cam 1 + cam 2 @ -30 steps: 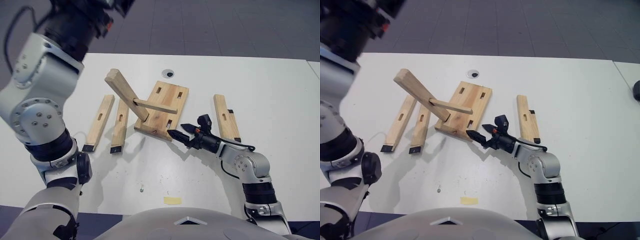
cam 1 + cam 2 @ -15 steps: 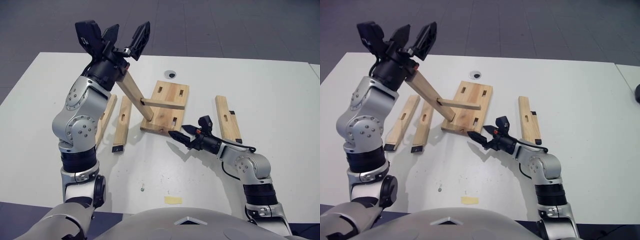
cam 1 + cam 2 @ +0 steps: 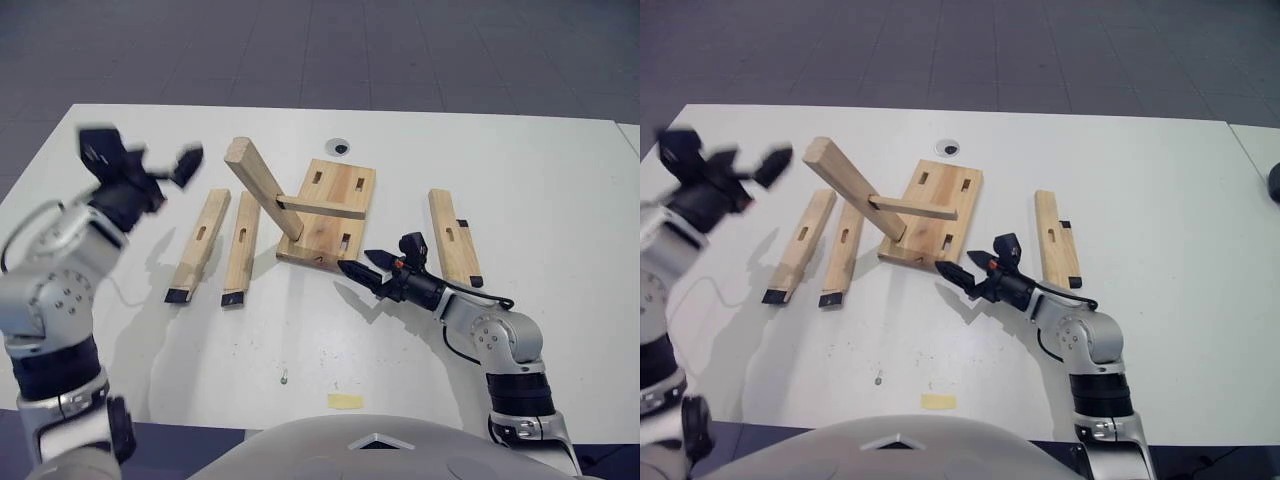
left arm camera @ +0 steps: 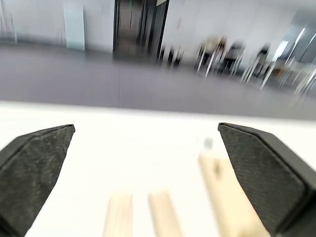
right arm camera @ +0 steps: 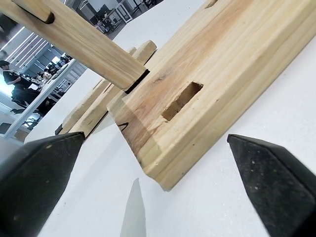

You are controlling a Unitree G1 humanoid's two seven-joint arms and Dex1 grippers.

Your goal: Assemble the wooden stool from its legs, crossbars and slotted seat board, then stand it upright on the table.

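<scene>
You have the pale wooden slotted seat board (image 3: 330, 215) lying flat on the white table (image 3: 560, 190), toward the middle of its far edge. One square wooden leg (image 3: 262, 186) is plugged in at the board's near left corner and tilts toward the table's left edge. Its seated end is hidden. A thin wooden crossbar (image 3: 322, 207) juts from that leg over the board; you cannot tell whether its free end touches the wood.

The outer loose leg (image 3: 198, 245) and inner loose leg (image 3: 241, 248) lie side by side between the board and the left edge. The third loose leg (image 3: 453, 238) lies toward the right edge.

Your left gripper (image 3: 143, 155) is smeared by blur above the table's left edge, its fingers (image 4: 34, 158) spread wide and empty. Your right gripper (image 3: 360, 265) sits low just beside the board's near corner, fingers apart.
</scene>
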